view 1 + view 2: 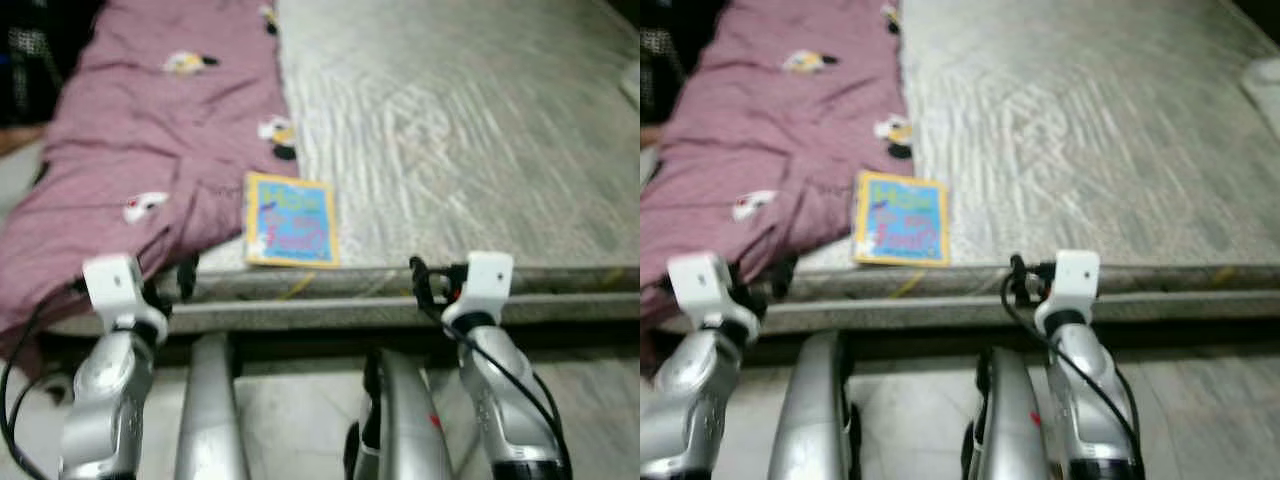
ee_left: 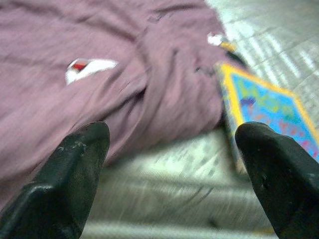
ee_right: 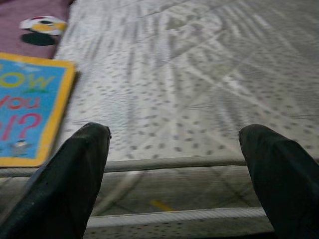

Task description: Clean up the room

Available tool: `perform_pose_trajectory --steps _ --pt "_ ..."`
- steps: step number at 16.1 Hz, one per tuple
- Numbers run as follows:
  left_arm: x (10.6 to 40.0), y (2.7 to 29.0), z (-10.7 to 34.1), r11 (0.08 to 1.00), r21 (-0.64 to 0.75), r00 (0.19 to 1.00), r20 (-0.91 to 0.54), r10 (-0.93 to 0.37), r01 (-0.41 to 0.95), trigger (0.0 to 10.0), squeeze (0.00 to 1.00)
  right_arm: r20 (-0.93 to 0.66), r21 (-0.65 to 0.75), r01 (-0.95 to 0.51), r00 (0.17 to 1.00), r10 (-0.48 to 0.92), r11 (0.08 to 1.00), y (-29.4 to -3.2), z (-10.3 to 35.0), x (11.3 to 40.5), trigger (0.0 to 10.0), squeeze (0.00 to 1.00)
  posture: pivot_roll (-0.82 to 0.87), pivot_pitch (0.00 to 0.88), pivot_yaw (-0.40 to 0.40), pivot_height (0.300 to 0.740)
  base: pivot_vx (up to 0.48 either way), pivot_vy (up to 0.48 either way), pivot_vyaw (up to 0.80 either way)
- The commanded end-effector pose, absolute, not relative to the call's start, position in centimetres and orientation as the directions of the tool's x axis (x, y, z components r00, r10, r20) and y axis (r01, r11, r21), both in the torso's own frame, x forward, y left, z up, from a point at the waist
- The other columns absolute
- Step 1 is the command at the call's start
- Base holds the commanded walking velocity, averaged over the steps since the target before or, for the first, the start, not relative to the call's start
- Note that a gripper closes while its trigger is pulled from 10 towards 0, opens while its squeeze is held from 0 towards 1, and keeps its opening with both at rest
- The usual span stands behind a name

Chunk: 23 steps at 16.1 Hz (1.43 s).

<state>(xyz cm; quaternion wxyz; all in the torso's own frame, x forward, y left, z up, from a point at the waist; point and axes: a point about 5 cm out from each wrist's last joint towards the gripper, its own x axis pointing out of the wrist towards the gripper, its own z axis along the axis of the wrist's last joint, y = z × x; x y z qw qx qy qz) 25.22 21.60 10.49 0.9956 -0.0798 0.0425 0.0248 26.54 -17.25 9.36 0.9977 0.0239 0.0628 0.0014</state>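
Note:
A blue picture book with a yellow border [image 1: 291,220] lies flat on the grey mattress [image 1: 470,130], close to its front edge. A mauve blanket with small cartoon prints [image 1: 150,150] covers the mattress's left part and touches the book's left side. My left gripper [image 2: 169,164] is open, held at the bed's front edge, facing the blanket's folds with the book [image 2: 271,112] off to one side. My right gripper [image 3: 174,169] is open too, held just short of the bed edge to the right of the book [image 3: 27,107]. Nothing is between either pair of fingers.
The bed's front rail [image 1: 350,310] runs across in front of both arms. Pale tiled floor [image 1: 300,410] lies below it. A white object [image 1: 1265,75] sits at the mattress's far right edge. Dark clutter [image 1: 30,60] stands beyond the blanket at the far left.

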Motion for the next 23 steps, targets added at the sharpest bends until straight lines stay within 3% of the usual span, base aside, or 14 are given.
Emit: perform_pose_trajectory --steps 1,4,9,11,16,23 --pt "25.1 22.3 10.4 0.985 -0.156 0.994 -0.085 0.063 -0.076 10.0 0.0 -0.137 0.042 0.025 0.99 -0.019 0.999 -18.2 9.3 26.1 10.0 0.0 0.01 0.193 -0.082 0.556 0.0 0.0 0.0" --pt "25.9 23.4 10.2 0.981 -0.157 0.991 -0.093 0.098 -0.112 10.0 0.0 -0.148 0.012 0.066 0.987 -0.063 0.998 -19.9 9.3 25.2 10.0 0.0 -0.01 0.212 -0.084 0.556 0.0 0.0 0.0" --pt "29.0 22.9 10.2 0.97 -0.209 0.991 -0.084 0.108 -0.124 10.0 0.0 -0.177 -0.019 0.092 0.98 -0.094 0.996 -21.7 9.3 22.9 10.0 0.0 -0.08 0.237 -0.092 0.556 0.0 0.0 -0.32" --pt "30.4 22.5 10.4 0.97 -0.222 0.993 -0.078 0.088 -0.103 10.0 0.0 -0.179 -0.038 0.088 0.979 -0.094 0.995 -21.8 9.4 22.5 10.0 0.0 -0.1 0.24 -0.095 0.531 0.0 0.0 -0.46" --pt "31.4 22.6 10.2 0.967 -0.238 0.993 -0.09 0.075 -0.094 10.0 0.0 -0.188 -0.056 0.083 0.978 -0.092 0.995 -21.8 9.4 22.3 10.0 0.0 -0.1 0.238 -0.092 0.531 0.0 0.0 0.0" --pt "32.0 21.3 6.9 0.94 -0.329 0.967 -0.255 0.007 -0.093 10.0 0.0 -0.176 -0.056 0.058 0.982 -0.067 0.997 -21.5 9.9 22.5 10.0 0.0 -0.12 0.232 -0.094 0.531 0.0 0.0 0.0"
